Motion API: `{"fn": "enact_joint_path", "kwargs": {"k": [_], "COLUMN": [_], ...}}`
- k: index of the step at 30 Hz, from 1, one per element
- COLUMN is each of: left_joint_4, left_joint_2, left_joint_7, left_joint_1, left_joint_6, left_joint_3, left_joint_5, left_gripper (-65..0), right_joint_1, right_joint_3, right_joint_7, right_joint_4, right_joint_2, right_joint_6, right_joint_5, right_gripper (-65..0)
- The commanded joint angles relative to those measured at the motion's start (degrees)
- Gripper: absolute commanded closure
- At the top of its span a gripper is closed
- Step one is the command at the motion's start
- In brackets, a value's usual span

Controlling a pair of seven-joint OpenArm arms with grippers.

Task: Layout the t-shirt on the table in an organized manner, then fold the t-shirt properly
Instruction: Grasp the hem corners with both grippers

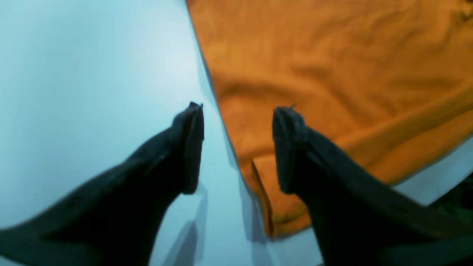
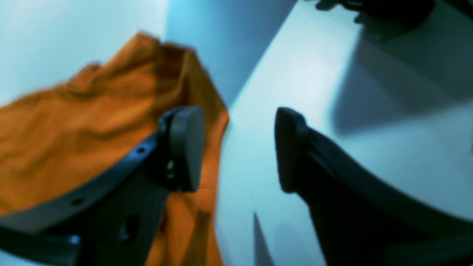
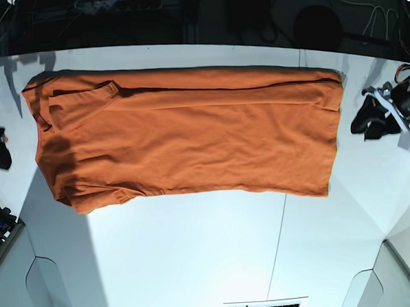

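Shirt [image 3: 190, 137] lies flat across the far half of the table [image 3: 197, 264], long axis side to side, one long edge folded in. Left gripper [image 1: 238, 144] spread wide, nothing between the jaws — it hangs over the shirt's corner edge. Right gripper [image 2: 240, 147] spread too, empty — shirt bunched beside one finger [image 2: 186, 147], possibly touching.

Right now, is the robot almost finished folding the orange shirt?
Not yet. The t-shirt lies spread across the table with one long side folded in, so layout looks done. Nothing is in hand: the left gripper and right gripper are open beside it. Folding it shorter is left.
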State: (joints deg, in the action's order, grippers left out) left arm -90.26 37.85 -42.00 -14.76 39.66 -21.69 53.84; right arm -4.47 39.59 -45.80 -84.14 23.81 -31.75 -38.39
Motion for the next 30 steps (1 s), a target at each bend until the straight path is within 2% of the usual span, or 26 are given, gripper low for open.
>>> {"fn": "enact_joint_path", "kwargs": {"k": [1, 5, 9, 13, 15, 19, 24, 30], "left_joint_4": [-0.74, -0.74, 0.11, 6.34, 11.23, 22.67, 37.00, 49.81], "left_joint_2": [1.49, 2.05, 2.16, 2.16, 2.12, 1.55, -1.73, -6.14], "left_joint_7": [1.09, 1.97, 5.79, 8.61, 10.58, 16.74, 20.74, 25.68], "left_joint_1": [0.90, 3.02, 6.80, 13.11, 17.42, 27.87, 39.58, 45.94], "left_joint_6": [0.34, 0.34, 0.34, 0.34, 0.34, 0.34, -0.44, -1.51], "left_joint_3": [0.13, 3.54, 8.79, 14.16, 16.92, 22.93, 29.31, 32.15], "left_joint_5": [0.98, -0.28, -6.21, -9.35, -10.38, -14.91, -20.44, -26.21], "left_gripper": [-33.2, -33.2, -34.7, -41.4, -41.7, -41.7, -41.7, -41.7], "right_joint_1": [-3.28, -13.03, -21.05, -24.68, -24.87, -24.37, -24.04, -24.22], "right_joint_3": [-1.11, -7.82, -15.45, -21.92, -23.91, -24.79, -24.79, -24.76], "right_joint_7": [2.43, 6.73, 11.13, 13.66, 14.40, 14.32, 14.27, 14.03], "right_joint_4": [1.73, 13.38, 24.46, 31.61, 33.14, 34.12, 34.12, 34.12], "right_joint_2": [1.09, 1.07, 0.83, 0.02, -0.44, -1.14, -1.14, -1.66], "right_joint_6": [0.07, 0.04, 0.07, 0.09, 0.28, 0.31, 0.31, 0.33], "right_joint_5": [-0.28, 4.00, 9.05, 11.56, 11.67, 11.63, 12.07, 12.31], "right_gripper": [-30.6, -30.6, -30.6, -30.6, -30.6, -30.6, -30.6, -30.6]}}
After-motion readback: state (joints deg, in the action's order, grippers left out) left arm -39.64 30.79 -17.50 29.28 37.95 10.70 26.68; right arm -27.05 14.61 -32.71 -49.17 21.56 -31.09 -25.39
